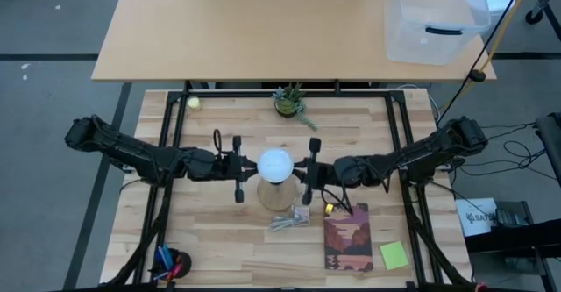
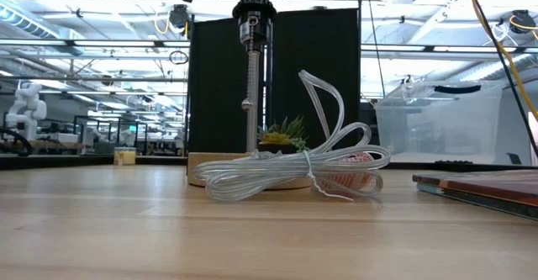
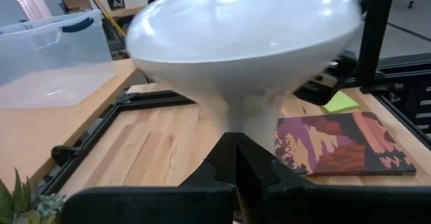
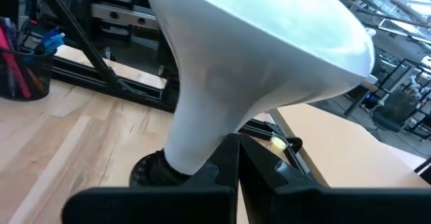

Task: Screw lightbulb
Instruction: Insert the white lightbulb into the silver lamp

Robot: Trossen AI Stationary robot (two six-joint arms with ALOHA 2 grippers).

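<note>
Reading from the left of the high view, a dark cup [image 1: 172, 266] at about seven o'clock on the wooden surface [image 1: 219, 239] holds pens, red and blue among them, and a tiny yellowish jar stands near eleven o'clock. The left pincer [image 1: 248, 167] reaches in from nine o'clock toward the centre, its fingers [image 3: 222, 160] pressed together with nothing between them, their tips just at the neck of the lightbulb [image 1: 275, 164]. The lightbulb stands upright at the centre of the surface, globe up, over a round wooden disc [image 1: 278, 195]; whether its screw end sits in the socket cannot be told. A coil of clear cord [image 2: 294, 169] lies just toward six o'clock of the disc, and a small pot [image 1: 287, 105] at twelve o'clock holds a green plant. The right pincer [image 1: 301, 170] comes in from three o'clock, likewise closed and empty beside the neck. A book [image 1: 348, 238] and a green sticky note [image 1: 394, 255] lie toward five o'clock. On the far desk [image 1: 245, 29] at one o'clock sits a clear plastic bin [image 1: 436, 16]; its contents cannot be made out.
</note>
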